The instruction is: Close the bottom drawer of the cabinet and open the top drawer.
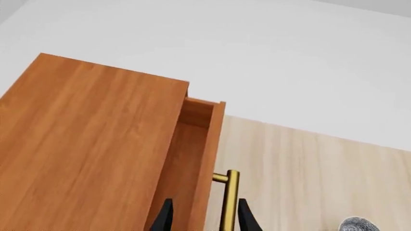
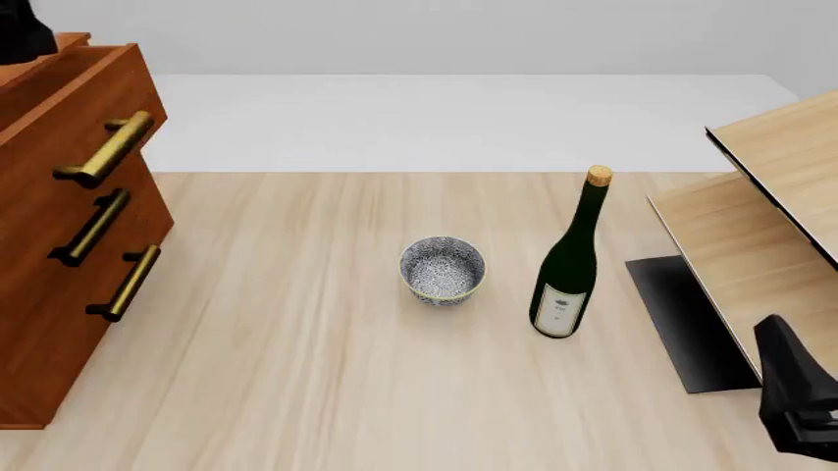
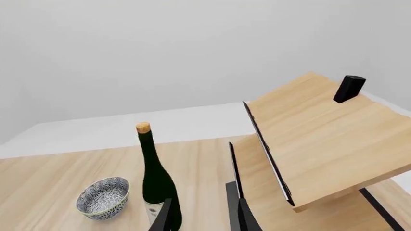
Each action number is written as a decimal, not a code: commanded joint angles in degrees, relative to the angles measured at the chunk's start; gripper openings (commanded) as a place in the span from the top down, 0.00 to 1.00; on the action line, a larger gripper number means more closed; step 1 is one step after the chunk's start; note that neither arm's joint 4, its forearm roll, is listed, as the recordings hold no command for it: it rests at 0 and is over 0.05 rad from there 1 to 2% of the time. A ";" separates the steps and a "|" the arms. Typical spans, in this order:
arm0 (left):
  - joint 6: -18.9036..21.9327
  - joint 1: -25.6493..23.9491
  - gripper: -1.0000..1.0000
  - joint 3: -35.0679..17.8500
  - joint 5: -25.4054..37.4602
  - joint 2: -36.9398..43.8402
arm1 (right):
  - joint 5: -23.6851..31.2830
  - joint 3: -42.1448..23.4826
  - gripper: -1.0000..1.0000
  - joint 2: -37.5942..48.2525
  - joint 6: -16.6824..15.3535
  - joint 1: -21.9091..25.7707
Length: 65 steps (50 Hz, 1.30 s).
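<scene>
Left gripper (image 1: 202, 219) parted above top drawer (image 1: 204, 159), clear of its handle (image 1: 228, 199)

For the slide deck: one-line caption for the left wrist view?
Left claw hovering over the reddish-brown wooden cabinet's partly open top drawer.

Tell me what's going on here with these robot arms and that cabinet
The left gripper sits at the top drawer of the cabinet, its fingers above and clear of the brass handle. That drawer is pulled partway out, while the bottom drawer looks pushed in. The right gripper hangs idle and empty near the wine bottle and patterned bowl on the table.
</scene>
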 commanded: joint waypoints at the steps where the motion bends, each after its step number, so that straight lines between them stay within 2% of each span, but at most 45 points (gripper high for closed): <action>1: -0.53 0.57 0.00 1.59 -0.67 -0.42 | -0.03 0.04 0.00 0.00 -0.08 0.06; 27: -3.32 0.27 0.00 5.19 -2.75 -0.53 | -0.01 0.03 0.00 0.00 -0.32 0.14; 65: -4.70 0.36 0.00 9.69 -4.80 -0.73 | 0.02 -0.06 0.00 0.06 -0.25 0.20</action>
